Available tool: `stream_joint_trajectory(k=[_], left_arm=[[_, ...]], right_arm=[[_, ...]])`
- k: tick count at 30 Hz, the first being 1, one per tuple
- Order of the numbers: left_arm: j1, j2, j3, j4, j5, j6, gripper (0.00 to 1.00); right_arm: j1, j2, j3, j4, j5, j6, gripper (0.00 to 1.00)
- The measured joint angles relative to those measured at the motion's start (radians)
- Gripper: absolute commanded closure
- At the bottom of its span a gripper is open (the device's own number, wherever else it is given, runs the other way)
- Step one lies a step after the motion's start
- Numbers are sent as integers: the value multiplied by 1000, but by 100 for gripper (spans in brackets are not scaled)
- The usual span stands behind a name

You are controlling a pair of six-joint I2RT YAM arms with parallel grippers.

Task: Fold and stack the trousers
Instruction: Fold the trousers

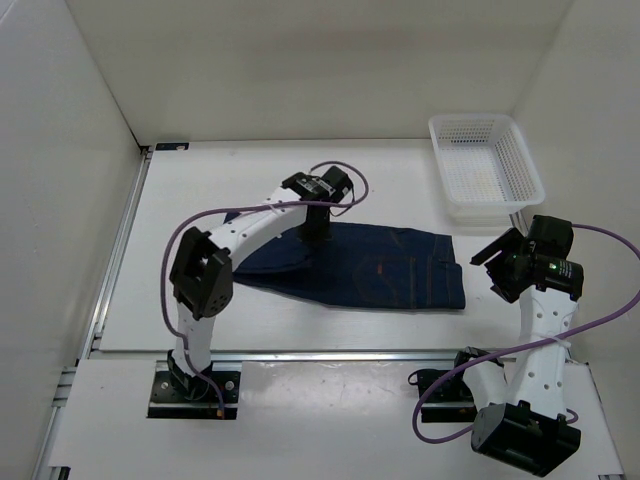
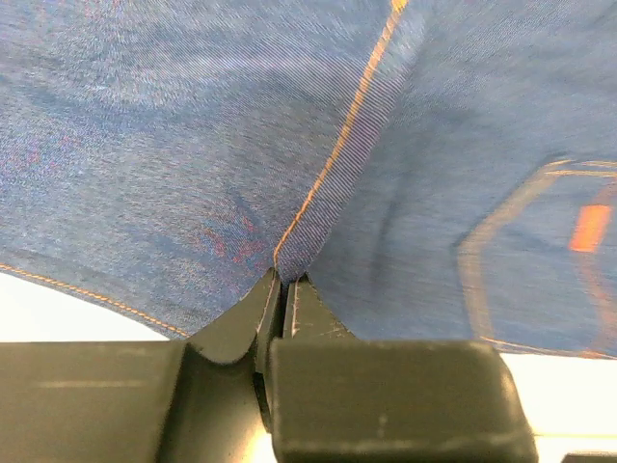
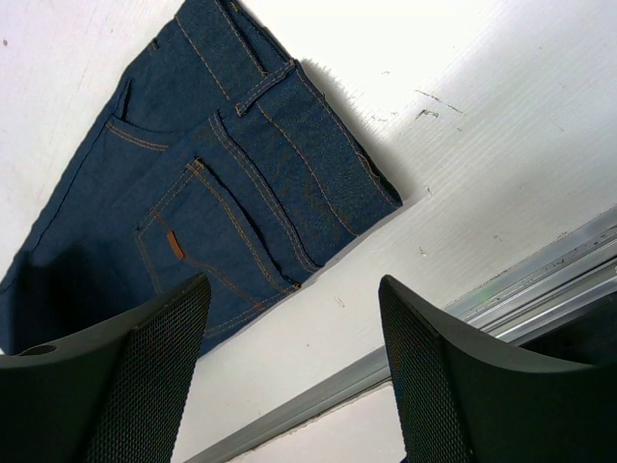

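Table (image 1: 300,190) is white and walled on 3 sides; the trousers (image 1: 400,278) lie flat mid-table, waistband end toward the right side, the other end tapering off to the left; they look short for long legs, so I'd say they're already doubled at least once, but I can't count layers from here; 1 white mesh basket (image 1: 470,118) sits at the far right, well apart from the cloth. Left arm (image 1: 250,225) reaches out over the leg end; left gripper (image 2: 286,278) is raised above the table near the denim's far edge, fingers pressed together and pinching a small ridge of cloth right on the orange-stitched seam (image 2: 337,154). Right arm (image 1: 540,320) is parked off the waistband end; right gripper (image 3: 291,289) hangs above the table with fingers spread wide, holding nothing and touching nothing; its camera looks down on the back pocket (image 3: 217,231) and the tan patch (image 3: 174,246). Step in hand, as I read it: grasp made for another fold. Next move calls for a carry across toward the waistband so the edges line up; right gripper could pin the waistband so the stack doesn't drag; risk is that only the top layer is pinched and the lower layers stay behind.
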Motion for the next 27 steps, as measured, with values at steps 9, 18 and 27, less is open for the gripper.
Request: stream_joint_trajectory(k=[9,18,27], left_arm=[[-3,-47,-24,67,34,-48,62],[8,40,-5,-5,34,-20,37],[519,-51,10,38,1,129,9]], right_arm=[[0,0,0,0,1,0,24],[0,0,0,0,0,0,24],[0,0,0,0,1,0,23]])
